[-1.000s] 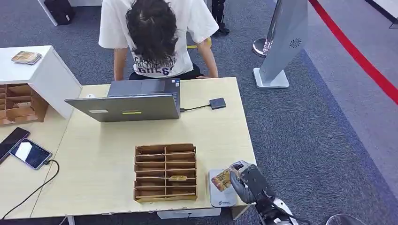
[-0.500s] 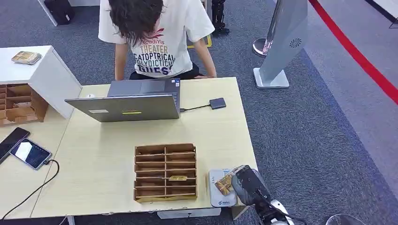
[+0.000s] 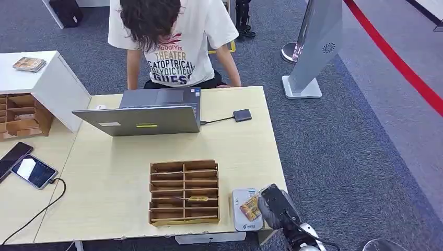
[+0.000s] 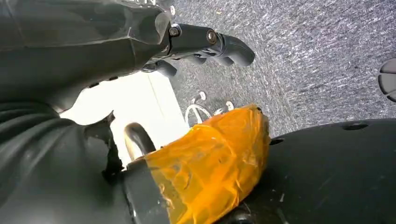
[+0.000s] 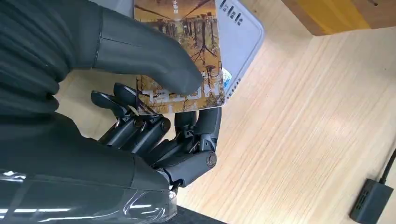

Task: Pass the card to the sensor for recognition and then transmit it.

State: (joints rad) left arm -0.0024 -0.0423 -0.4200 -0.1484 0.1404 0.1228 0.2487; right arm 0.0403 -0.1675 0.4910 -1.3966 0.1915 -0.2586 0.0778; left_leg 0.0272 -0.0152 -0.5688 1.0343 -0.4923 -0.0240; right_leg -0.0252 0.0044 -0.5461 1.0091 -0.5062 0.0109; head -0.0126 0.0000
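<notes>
One card (image 5: 180, 51), lettering unreadable, pinched by right hand (image 5: 154, 116) over sensor (image 3: 244, 210).

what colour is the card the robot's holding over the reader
The card in the right hand is golden-brown with a dark tree-like picture, clearest in the right wrist view.

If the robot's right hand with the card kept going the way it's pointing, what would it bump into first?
Probably the grey card reader. The right hand holds the card just over it, fingers aimed toward the wooden sorting box beyond. How high the card is above the reader is hard to judge.
</notes>
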